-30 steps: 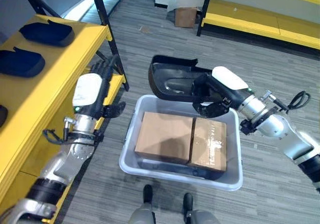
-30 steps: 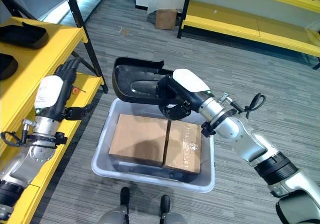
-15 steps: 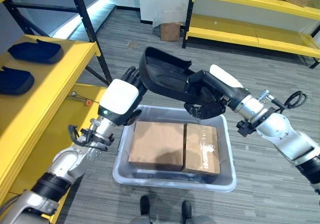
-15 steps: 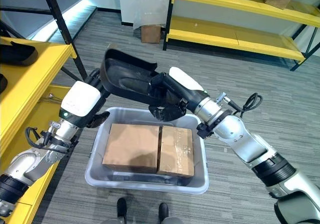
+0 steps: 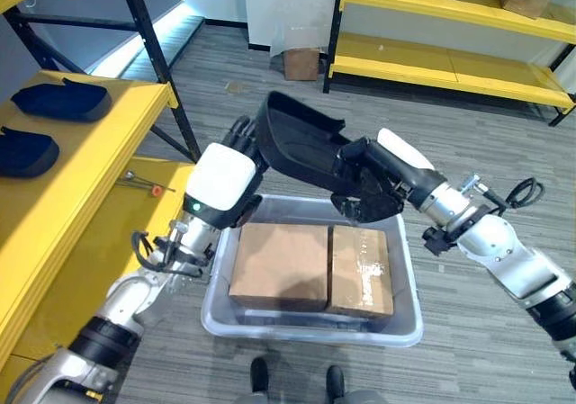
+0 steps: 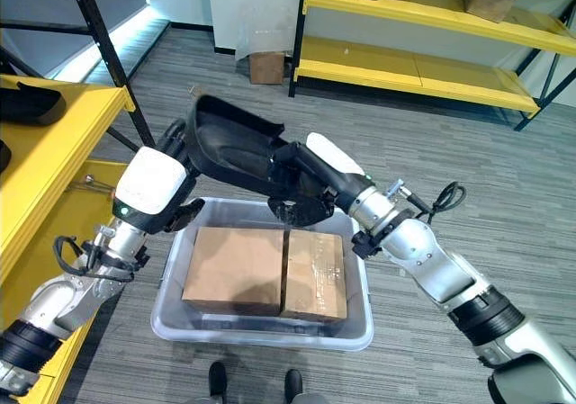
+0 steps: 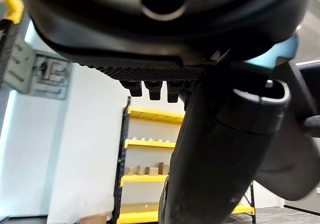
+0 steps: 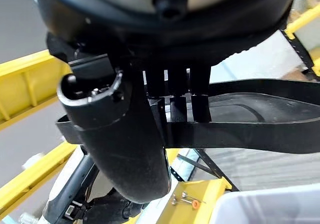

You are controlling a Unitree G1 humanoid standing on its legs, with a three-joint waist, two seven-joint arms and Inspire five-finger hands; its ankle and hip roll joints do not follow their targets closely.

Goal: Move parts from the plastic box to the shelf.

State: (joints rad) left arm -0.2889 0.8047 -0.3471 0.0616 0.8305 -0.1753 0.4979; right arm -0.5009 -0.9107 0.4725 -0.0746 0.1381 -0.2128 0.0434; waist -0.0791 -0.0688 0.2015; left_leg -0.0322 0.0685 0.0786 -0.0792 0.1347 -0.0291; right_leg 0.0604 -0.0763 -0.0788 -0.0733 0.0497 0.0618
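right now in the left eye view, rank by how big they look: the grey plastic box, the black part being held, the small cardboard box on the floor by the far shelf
1. grey plastic box
2. black part, nearer the camera, so its rank is less sure
3. small cardboard box, far off

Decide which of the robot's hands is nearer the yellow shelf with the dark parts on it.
Left. The left hand is beside the yellow shelf; the right hand, gripping the black part, is farther over the plastic box.

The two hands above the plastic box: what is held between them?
A black part spans between the left hand and right hand, above the cardboard boxes in the plastic box; both eye views show it.
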